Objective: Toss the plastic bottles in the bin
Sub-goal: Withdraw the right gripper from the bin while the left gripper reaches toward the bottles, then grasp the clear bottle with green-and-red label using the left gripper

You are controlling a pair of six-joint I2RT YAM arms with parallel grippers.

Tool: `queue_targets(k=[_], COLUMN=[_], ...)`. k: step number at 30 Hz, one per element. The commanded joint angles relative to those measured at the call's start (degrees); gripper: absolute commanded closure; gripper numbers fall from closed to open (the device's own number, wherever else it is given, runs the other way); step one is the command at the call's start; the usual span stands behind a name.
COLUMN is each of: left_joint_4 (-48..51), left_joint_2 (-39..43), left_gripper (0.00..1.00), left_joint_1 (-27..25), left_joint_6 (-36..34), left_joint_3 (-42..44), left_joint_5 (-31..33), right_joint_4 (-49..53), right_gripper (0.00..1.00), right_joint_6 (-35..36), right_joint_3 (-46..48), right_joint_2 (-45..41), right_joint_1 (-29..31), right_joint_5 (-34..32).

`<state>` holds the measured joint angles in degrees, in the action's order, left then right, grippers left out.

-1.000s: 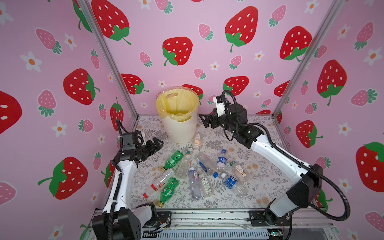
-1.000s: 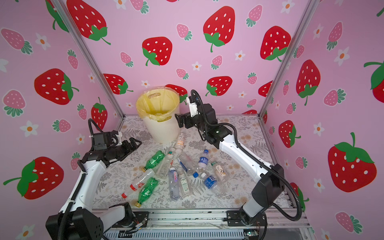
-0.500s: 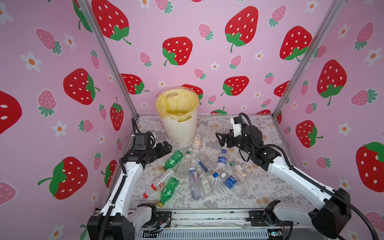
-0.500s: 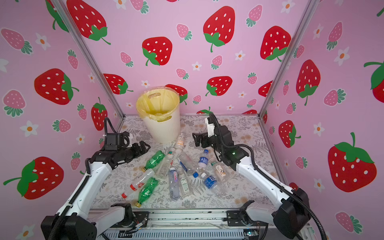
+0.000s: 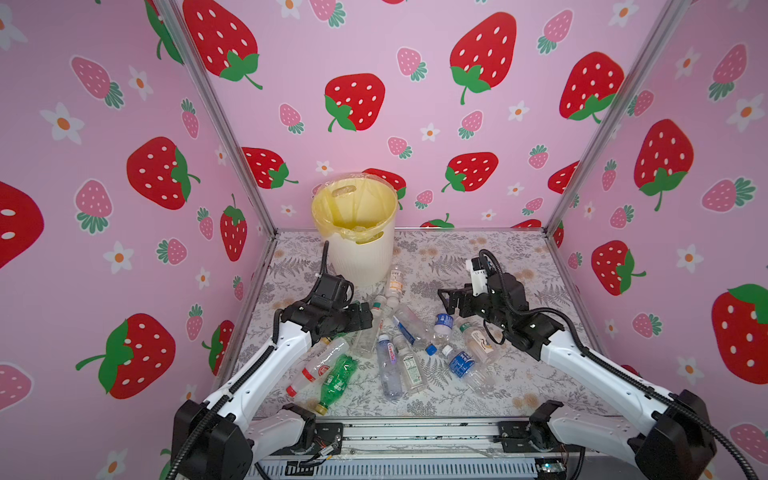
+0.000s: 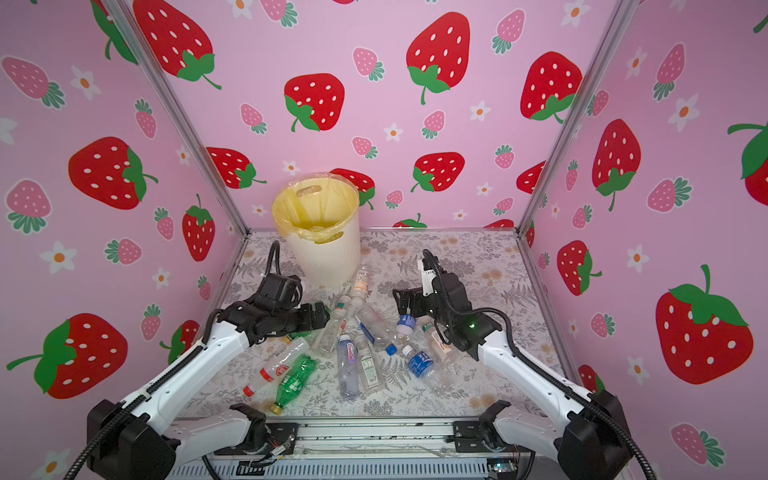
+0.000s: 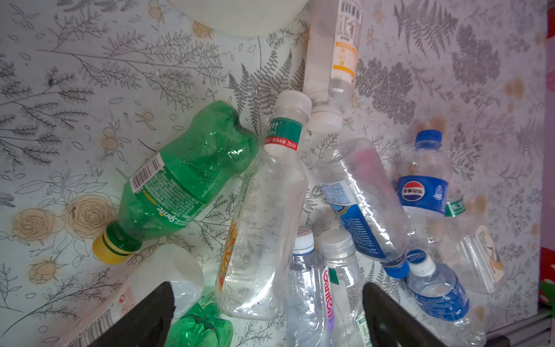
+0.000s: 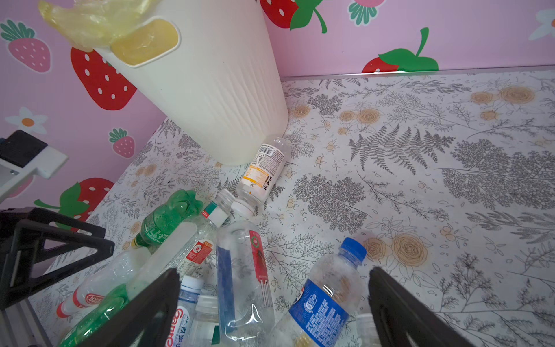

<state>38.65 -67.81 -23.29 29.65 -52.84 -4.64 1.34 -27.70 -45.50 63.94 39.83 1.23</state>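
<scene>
Both top views look down from high at 6 o'clock toward 12, far off. Each wrist view hangs close over the plastic bottles [image 7: 264,216], sharing them and the bin [image 8: 210,90]

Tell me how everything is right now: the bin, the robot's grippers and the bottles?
bin: upright, top open, lined with a yellowish bag.
left gripper: open, empty, over the bottles.
right gripper: open, empty.
green Sprite bottle: lying down, yellow cap on.
orange-label bottle: lying by the bin's base, white cap on.
Pepsi bottle: blue cap on.
bottle pile: loose, outside the bin.
</scene>
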Motion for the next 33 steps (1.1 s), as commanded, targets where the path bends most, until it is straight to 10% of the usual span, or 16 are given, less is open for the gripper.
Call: queue_targets(k=[1, 33], left_joint_4=[1.03, -0.66], left_joint_2=[-2.08, -21.23], left_gripper=[0.01, 0.18], left_joint_1=[-2.45, -10.11], left_joint_6=[0.51, -3.22], left_joint_3=[-0.19, -6.84], left_joint_5=[4.07, 12.89], right_joint_4=[0.39, 2.15], right_gripper=[0.01, 0.01], right_joint_6=[-2.13, -4.38], right_joint_3=[1.73, 9.07], right_joint_2=[-1.83, -7.74], right_joint_1=[-0.37, -0.63], right_joint_5=[-0.45, -3.51])
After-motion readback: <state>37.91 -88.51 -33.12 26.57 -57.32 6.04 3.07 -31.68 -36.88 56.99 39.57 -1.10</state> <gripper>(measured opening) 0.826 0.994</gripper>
